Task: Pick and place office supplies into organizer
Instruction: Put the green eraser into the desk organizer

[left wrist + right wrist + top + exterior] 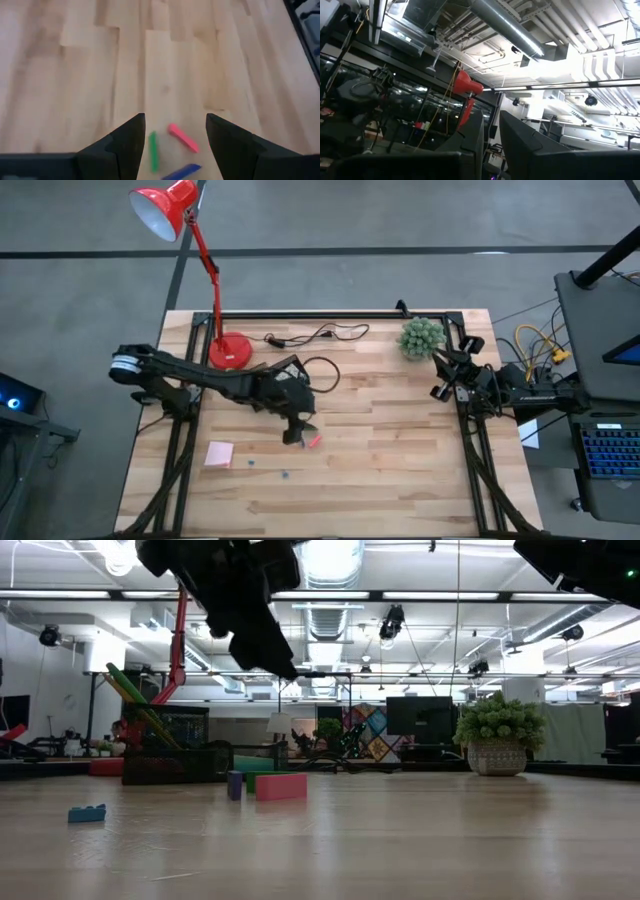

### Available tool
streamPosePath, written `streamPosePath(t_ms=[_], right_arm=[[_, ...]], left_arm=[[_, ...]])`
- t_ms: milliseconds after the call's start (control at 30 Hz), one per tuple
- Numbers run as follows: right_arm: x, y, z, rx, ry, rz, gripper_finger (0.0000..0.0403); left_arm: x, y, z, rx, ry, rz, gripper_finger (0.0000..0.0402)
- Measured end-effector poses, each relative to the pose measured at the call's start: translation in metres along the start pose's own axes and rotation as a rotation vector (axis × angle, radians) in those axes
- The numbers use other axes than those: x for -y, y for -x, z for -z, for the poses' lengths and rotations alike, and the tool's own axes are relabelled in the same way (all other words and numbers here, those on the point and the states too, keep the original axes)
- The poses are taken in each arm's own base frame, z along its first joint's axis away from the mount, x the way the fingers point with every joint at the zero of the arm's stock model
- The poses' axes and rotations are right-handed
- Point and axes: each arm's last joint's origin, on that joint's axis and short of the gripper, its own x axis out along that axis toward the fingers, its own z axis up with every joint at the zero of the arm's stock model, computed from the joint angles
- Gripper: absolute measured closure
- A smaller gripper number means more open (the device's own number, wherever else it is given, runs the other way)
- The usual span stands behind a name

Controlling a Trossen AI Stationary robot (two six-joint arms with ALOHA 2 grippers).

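Nearest me, between my own left fingers (127, 150), lie three small pieces on the bare wood: a red piece (183, 138), a green piece (153, 151) and a blue piece (181, 172). My left gripper (299, 430) hangs over them near the table's middle, jaws half open, touching and holding nothing. At about eight o'clock from it sits the pink sticky-note pad (219, 454), also loose on the table. The organizer (172, 763) stands farther back, toward eleven o'clock, with long green items leaning up out of it. I judge the job partly done: these small pieces and the pad are left. My right gripper (447, 373) waits at the three o'clock edge, jaws nearly together, empty.
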Motion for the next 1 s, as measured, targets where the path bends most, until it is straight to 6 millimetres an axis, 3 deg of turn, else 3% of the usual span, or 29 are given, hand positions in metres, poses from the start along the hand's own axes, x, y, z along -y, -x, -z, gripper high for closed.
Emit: streamPosePath(t_ms=[533, 1000], right_arm=[[0.000, 0.000, 0.000, 0.000, 0.010, 0.000, 0.0349], [0.000, 0.000, 0.001, -0.017, 0.028, 0.020, 0.0351]], left_arm=[[0.004, -0.040, 0.014, -0.185, 0.088, -0.004, 0.0206], [-0.003, -0.049, 0.027, -0.242, 0.074, -0.134, 0.0206]])
